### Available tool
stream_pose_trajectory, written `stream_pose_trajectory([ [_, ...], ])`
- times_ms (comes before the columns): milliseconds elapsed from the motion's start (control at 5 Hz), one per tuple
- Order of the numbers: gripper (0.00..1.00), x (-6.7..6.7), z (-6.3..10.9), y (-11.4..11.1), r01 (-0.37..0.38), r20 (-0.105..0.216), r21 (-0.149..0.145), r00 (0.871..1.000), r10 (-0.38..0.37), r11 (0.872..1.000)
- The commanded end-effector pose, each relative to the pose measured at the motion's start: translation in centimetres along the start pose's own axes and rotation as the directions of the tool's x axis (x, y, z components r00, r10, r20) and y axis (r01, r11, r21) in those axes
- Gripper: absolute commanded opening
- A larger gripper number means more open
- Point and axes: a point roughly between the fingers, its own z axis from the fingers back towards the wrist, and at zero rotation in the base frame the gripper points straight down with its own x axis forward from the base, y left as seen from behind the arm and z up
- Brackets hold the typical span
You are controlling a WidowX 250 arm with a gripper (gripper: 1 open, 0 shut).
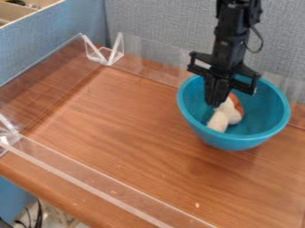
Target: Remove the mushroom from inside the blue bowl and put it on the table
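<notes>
- Far to the left of the gripper, at the top corner of the view, stands a pale box behind the blue fabric backdrop.
- Also left of the gripper, low clear acrylic walls run along the edges of the table. A small clear bracket stands at the back corner where two walls meet.
- The reddish-brown wood-grain top stretches bare from the left wall across to the space just left of the gripper.
- The gripper hangs from a black arm that comes down from the top of the view. It points straight down, and its fingers are together, with nothing between them.
- The mushroom lies just below and to the right of the fingertips, tilted, with its cream stem low and to the left and its orange-brown cap up and to the right. It is inside the rim line of the blue bowl.
- The blue bowl sits upright on the table directly beneath the gripper and reaches out to its right, with the fingers entering it left of centre.
- Right of the gripper, the bowl's far rim lies near the right edge of the view.
</notes>
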Motion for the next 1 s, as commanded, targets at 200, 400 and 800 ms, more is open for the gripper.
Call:
stream_pose_trajectory([
  [200, 0.0, 2.2, 2.4, 0.5, 0.008, 0.113, 0.005, 0.994, -0.008, 1.0],
  [400, 0.0, 2.7, 2.0, 0.6, 0.013, 0.118, 0.008, 0.993, -0.014, 1.0],
  [800, 0.0, 2.2, 2.6, 1.1, 0.013, 0.118, 0.005, 0.993, -0.014, 1.0],
])
